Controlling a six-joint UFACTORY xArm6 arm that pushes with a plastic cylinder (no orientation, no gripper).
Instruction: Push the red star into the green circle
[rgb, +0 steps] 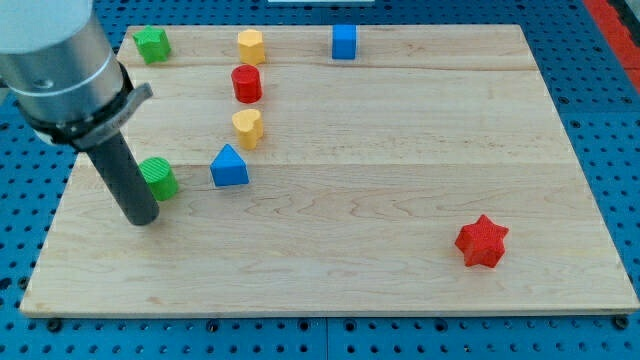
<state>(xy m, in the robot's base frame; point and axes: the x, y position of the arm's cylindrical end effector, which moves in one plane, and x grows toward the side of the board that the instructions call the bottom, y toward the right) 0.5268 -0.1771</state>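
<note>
My tip (141, 217) touches green circle (159, 178), far from red star (482, 241). Tool: bare rod, holds nothing. Risk: tip nudges circle away; long push lets star spin off.

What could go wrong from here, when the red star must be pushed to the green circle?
1. My tip stands right beside the green circle, far from the red star; leaving, it may knock the circle away.
2. The push runs across most of the board, so the star may slip off my tip.
3. The blue block beside the circle could get bumped.
</note>
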